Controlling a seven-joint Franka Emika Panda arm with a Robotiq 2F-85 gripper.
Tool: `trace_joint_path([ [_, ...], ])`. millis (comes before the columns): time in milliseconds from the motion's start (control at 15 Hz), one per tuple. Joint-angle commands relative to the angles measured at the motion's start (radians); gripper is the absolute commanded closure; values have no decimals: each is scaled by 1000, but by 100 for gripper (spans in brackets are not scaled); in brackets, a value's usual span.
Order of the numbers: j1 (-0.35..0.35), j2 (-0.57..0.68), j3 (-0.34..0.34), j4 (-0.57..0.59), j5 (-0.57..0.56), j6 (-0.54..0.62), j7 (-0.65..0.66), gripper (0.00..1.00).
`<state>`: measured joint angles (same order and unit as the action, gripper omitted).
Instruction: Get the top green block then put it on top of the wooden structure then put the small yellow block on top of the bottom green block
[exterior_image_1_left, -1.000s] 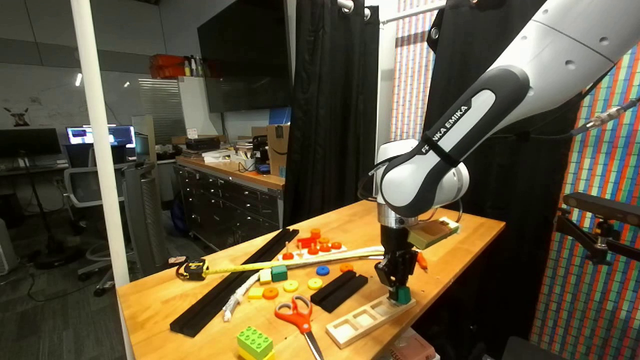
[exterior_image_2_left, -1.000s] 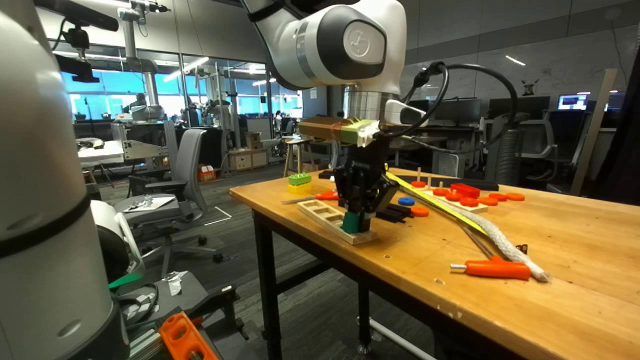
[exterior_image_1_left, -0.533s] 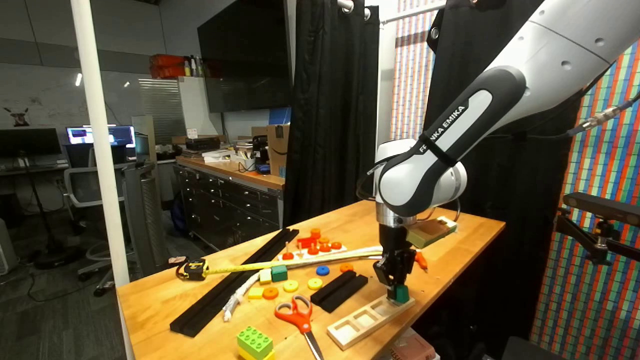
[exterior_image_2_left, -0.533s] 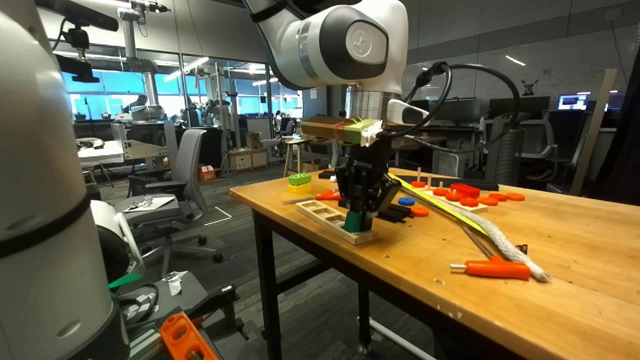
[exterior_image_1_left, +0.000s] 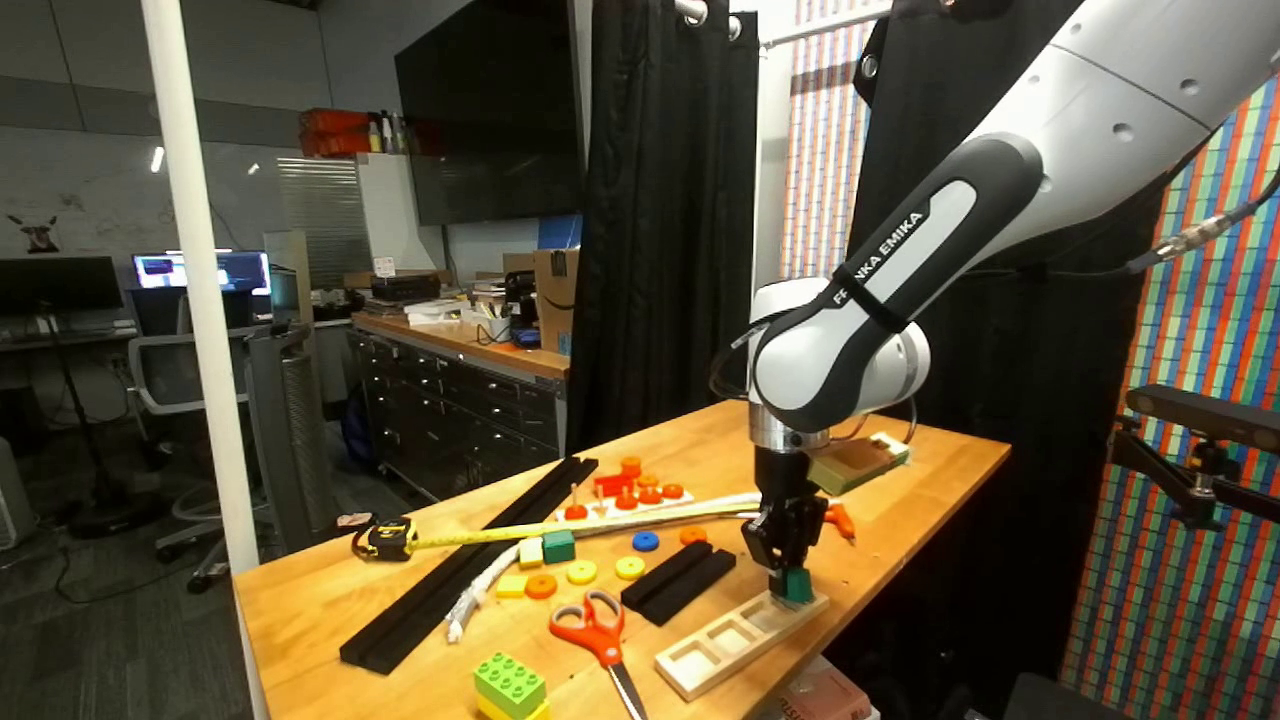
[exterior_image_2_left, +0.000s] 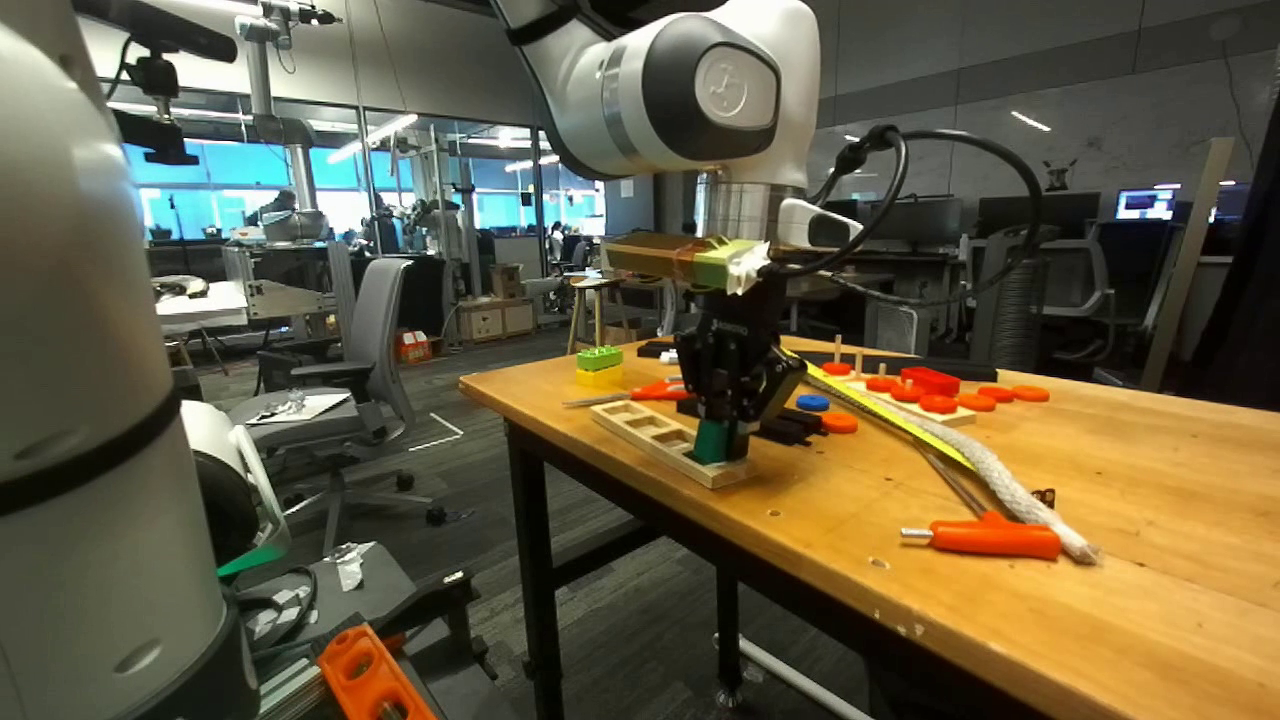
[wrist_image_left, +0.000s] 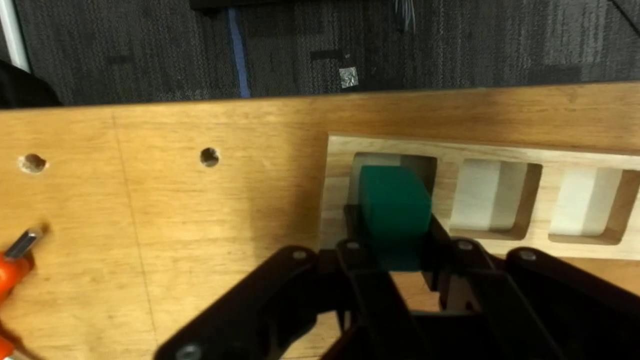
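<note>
At the end compartment (wrist_image_left: 424, 170) of the wooden tray (wrist_image_left: 445, 187), holding the green block (wrist_image_left: 395, 205) pinched between the fingers (wrist_image_left: 354, 222), judging this the placing step; not showing for sure whether touching or hovering. For a clean release, lowering straight, squaring up with the compartment, settling before spreading gently, then rising without dragging. For later, leaving the other green block (exterior_image_1_left: 559, 546) and, presumably, the small yellow block (exterior_image_1_left: 530, 553), side by side on the tabletop (wrist_image_left: 210, 215).
</note>
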<state>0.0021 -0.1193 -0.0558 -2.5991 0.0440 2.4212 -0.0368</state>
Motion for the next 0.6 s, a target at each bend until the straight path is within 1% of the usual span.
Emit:
trace_joint_path([
  [0,-7,13,0,17,49,15,-29,41],
  [133,-7,14,0,17,59,13,-29,27],
  [200,-8,14,0,17,62,13,-28,17],
  [333,-8,13,0,16,65,12,-27,2],
  [400,-8,13,0,16,67,11,-27,0],
  [533,-6,-3,9,19,52,1,-3,0],
])
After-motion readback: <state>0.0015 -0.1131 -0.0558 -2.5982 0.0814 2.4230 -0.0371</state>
